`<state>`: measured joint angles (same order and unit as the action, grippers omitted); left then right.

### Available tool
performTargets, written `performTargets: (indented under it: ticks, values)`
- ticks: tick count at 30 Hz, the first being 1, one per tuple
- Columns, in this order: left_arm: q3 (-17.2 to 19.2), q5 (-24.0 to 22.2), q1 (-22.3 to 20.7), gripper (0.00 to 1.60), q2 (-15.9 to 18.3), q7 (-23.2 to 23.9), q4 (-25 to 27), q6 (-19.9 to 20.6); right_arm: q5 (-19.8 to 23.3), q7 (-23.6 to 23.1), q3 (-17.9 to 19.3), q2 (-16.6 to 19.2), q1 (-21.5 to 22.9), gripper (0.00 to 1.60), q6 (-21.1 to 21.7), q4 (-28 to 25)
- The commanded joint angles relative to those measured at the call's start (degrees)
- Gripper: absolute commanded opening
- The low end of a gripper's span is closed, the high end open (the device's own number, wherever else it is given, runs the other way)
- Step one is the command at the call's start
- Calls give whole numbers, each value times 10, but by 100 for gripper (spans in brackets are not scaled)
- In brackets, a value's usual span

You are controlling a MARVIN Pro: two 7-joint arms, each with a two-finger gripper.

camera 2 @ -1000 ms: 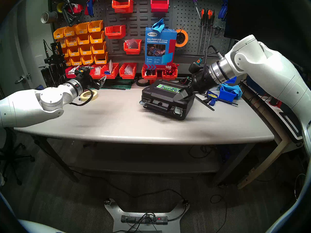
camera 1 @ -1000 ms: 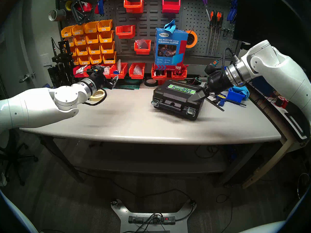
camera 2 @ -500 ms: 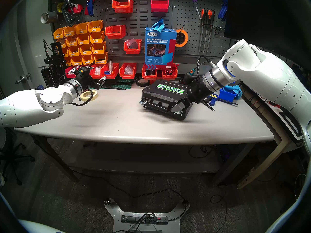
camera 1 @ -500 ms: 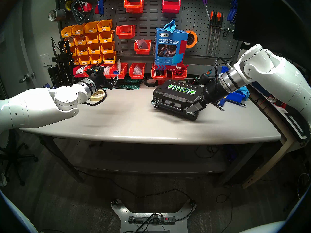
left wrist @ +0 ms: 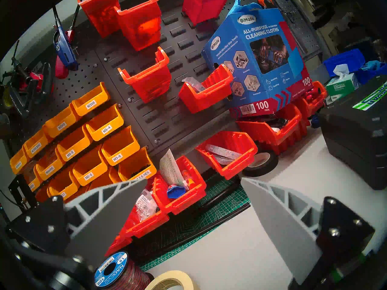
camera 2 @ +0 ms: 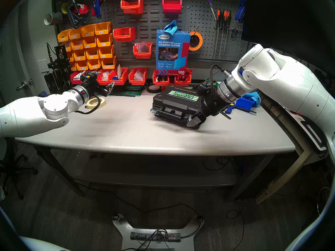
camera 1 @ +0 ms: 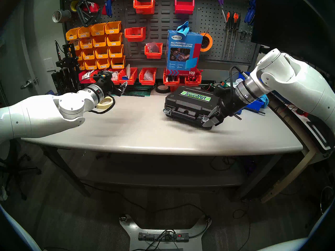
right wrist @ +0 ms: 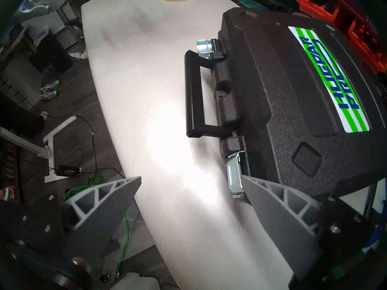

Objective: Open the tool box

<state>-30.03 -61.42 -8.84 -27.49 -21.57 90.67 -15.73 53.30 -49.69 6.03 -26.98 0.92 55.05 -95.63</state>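
The tool box (camera 1: 190, 105) is a black textured case lying flat and shut at the table's right, with a green-and-white sticker on its lid (right wrist: 326, 78). Its handle (right wrist: 194, 95) faces the table's front. My right gripper (camera 1: 211, 121) is open and low at the case's front right corner. One fingertip (right wrist: 251, 185) is against the silver latch (right wrist: 235, 176) there, and the other hangs over bare table. The latch at the left end (camera 1: 167, 111) juts outward. My left gripper (camera 1: 123, 85) is open and empty, far left by the back bins.
A masking tape roll (camera 1: 105, 103) lies under my left wrist, with a wire spool (left wrist: 113, 270) beside it. A black tape roll (camera 1: 162, 89), red bins (camera 1: 146, 75) and a blue cleaning-cloths box (camera 1: 183, 51) stand behind the case. A blue bin (camera 1: 255, 104) sits to its right.
My right gripper has come down from above the lid's right end to the case's front right corner, beside the latch. The left arm has not moved.
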Motion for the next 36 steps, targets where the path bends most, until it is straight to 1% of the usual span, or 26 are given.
performTargets:
  ticks: [1,8,10,12,13,23,31,36]
  values:
    - [8,1,-10,160,-1,0,0,-2,-17,-31,-12,2,27,160,0,-11]
    - [8,1,-10,160,-1,-1,0,-2,-32,-34,-42,-3,32,160,0,-29]
    - [8,1,-10,160,-1,-1,0,-2,-33,-35,-47,-4,31,160,0,-32]
    - [8,1,-10,160,-1,-1,0,-2,-40,-36,-64,-3,28,160,0,-39]
    - [8,1,-10,160,-1,-1,0,-2,-40,-36,-64,-3,28,160,0,-39]
    - [8,1,-10,160,-1,-2,0,-2,-63,-44,-115,5,14,160,0,-56]
    - [9,1,-11,160,-2,-2,0,-2,-76,-50,-184,10,7,160,0,-71]
    - [9,1,-11,160,-2,-2,0,-2,-86,-52,-195,13,21,160,0,-68]
